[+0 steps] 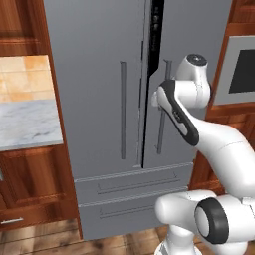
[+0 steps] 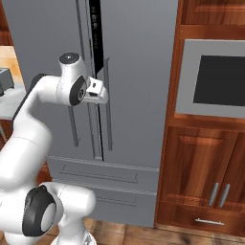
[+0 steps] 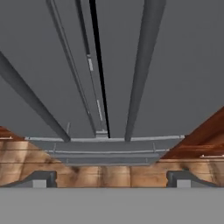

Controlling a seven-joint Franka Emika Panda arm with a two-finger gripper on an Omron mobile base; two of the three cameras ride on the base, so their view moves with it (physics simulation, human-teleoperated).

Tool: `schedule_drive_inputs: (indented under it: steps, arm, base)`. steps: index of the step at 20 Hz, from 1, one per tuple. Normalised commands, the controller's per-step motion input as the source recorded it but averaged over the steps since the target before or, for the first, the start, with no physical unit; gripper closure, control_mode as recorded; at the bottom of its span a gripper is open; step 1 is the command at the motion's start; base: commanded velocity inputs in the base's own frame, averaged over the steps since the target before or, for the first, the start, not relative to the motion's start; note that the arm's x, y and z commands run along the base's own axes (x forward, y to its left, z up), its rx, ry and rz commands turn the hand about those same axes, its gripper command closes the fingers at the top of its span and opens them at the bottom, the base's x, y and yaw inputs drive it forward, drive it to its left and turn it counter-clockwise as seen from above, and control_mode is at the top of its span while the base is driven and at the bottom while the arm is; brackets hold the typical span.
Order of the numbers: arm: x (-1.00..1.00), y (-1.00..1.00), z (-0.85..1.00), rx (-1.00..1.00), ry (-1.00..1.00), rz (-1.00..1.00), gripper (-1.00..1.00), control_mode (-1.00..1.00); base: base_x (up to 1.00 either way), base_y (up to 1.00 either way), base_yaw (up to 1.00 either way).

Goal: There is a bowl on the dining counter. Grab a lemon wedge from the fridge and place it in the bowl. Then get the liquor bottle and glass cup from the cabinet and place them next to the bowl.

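Note:
A tall grey fridge (image 1: 94, 74) (image 2: 139, 67) (image 3: 188, 65) with two doors stands right in front of me. Its right door is shut, with a thin dark gap (image 1: 157, 30) (image 2: 95, 28) (image 3: 99, 87) between the doors. My gripper (image 2: 99, 92) (image 3: 111, 179) hovers close to the right door's long vertical handle (image 1: 162, 134) (image 2: 109, 119) (image 3: 142, 65), at about mid height. The fingertips (image 3: 41, 179) are spread wide and nothing lies between them. The left door's handle (image 1: 123, 109) (image 3: 30, 100) is further left. The bowl, lemon wedge, liquor bottle and glass cup are out of view.
Two grey drawers (image 1: 134, 187) (image 2: 105, 177) sit below the fridge doors. A marble counter (image 1: 25, 124) lies to the left. A built-in oven (image 2: 215, 79) above wooden cabinet doors (image 2: 206, 162) stands to the right. Wooden floor (image 3: 109, 170) lies below.

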Motion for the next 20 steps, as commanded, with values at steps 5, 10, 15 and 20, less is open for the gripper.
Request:
schedule_drive_inputs:
  steps: [5, 10, 15, 20]
  arm:
    - [0.32, -0.42, 0.21, 0.0, -0.19, -0.05, -1.0, -1.0]
    - [0.7, -0.22, 0.01, 0.01, -0.05, 0.0, -1.0, -1.0]
    - [0.64, -0.01, 0.0, 0.0, 0.0, 0.0, -1.0, -1.0]
    - [0.52, 0.0, -0.01, 0.0, -0.01, 0.0, -1.0, -1.0]
  base:
    - [0.0, 0.0, 0.0]
    - [0.0, 0.0, 0.0]
    - [0.0, 0.0, 0.0]
    - [0.0, 0.0, 0.0]
